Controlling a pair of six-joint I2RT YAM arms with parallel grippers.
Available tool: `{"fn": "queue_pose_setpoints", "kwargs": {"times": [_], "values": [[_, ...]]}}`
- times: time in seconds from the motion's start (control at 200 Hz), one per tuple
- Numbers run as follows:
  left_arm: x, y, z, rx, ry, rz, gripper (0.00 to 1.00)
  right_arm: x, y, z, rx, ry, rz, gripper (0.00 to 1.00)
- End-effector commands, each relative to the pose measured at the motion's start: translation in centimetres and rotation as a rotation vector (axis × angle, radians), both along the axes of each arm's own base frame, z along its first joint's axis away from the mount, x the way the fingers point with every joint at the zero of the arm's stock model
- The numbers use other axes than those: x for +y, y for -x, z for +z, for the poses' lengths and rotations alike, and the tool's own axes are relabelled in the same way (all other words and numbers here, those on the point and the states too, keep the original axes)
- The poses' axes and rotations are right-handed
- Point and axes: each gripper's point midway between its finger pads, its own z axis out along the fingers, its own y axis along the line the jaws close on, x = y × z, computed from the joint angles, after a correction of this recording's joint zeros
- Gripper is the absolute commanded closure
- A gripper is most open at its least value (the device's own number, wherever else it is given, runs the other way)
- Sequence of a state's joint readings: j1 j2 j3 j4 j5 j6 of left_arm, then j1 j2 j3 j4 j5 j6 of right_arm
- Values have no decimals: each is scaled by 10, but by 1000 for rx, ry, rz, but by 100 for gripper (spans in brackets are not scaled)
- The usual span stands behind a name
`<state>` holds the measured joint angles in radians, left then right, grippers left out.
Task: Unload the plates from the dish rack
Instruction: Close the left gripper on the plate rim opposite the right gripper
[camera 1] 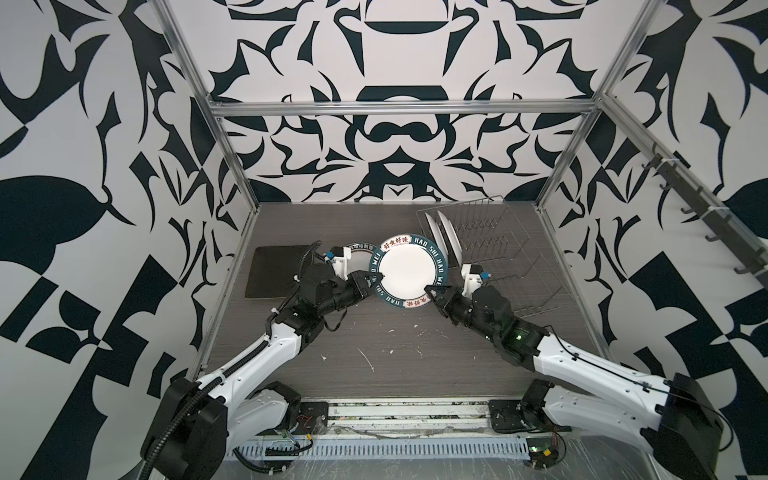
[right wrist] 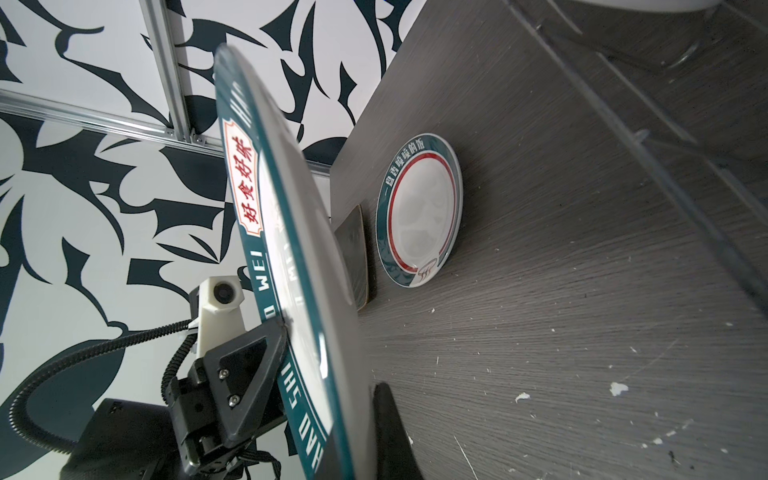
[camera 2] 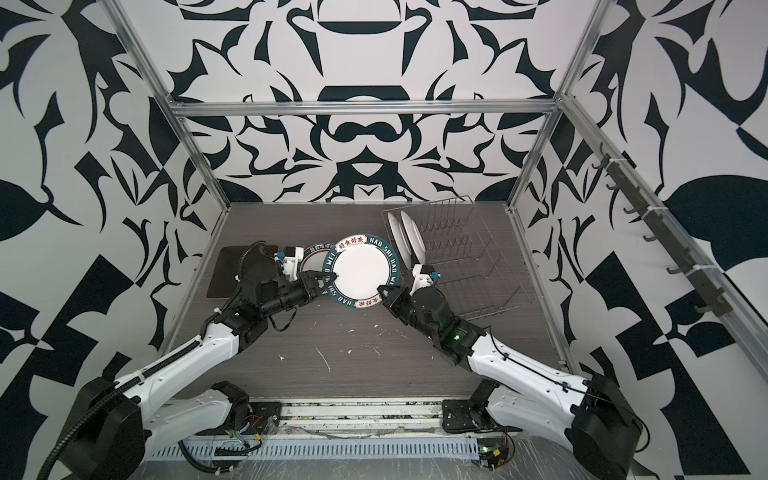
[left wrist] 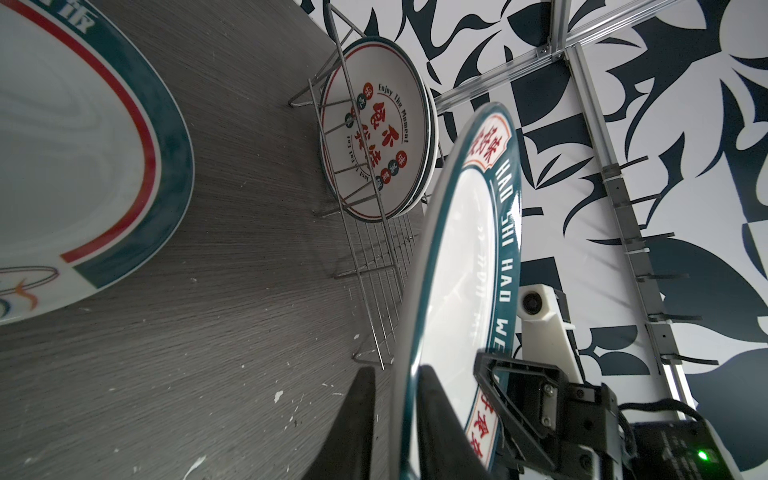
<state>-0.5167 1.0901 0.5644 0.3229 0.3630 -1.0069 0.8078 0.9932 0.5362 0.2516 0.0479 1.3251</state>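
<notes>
Your teal-rimmed plate (camera 1: 407, 272) hangs between both grippers: the right gripper (camera 1: 432, 292) clamps its rim; the left gripper (camera 1: 372, 277) straddles the opposite rim, pinch unclear. Beside the left, a dark plate (camera 1: 270, 272) and a round plate (right wrist: 419, 216) lie unloaded. Beyond the right, at least 2 racked plates (camera 1: 448, 237) wait in the dish rack (camera 1: 498, 266).

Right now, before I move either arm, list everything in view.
table: 1, dark grey, under everything
rack: 1, silver wire, table's back right
held plate: 1, white with teal lettered rim, raised over the table's middle
flat plate: 1, white, teal rim, red ring, on the table left of it
square plate: 1, dark, on the table, far left
standing plates: 2, white, upright at the rack's left end
hook rail: 1, dark, right wall
left gripper: 1, black, astride the held plate's left rim, grip unclear
right gripper: 1, black, shut on its near-right rim
</notes>
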Motion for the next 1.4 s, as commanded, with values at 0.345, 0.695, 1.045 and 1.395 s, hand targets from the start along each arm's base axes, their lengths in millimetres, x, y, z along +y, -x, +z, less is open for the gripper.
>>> {"fn": "queue_pose_setpoints", "kwargs": {"times": [0.345,0.695,1.045,1.395], "values": [[3,-1,-1,-15,0,18,96,2,0,37,-98,-80,9,94],[4,-1,-2,-19,-10,24,100,-4,-1,32,-87,-60,-23,59],[3,-21,17,-37,-13,38,100,-11,-12,30,-63,19,-67,45],[23,-54,35,-24,9,72,100,-15,-32,37,-28,42,-69,41]]}}
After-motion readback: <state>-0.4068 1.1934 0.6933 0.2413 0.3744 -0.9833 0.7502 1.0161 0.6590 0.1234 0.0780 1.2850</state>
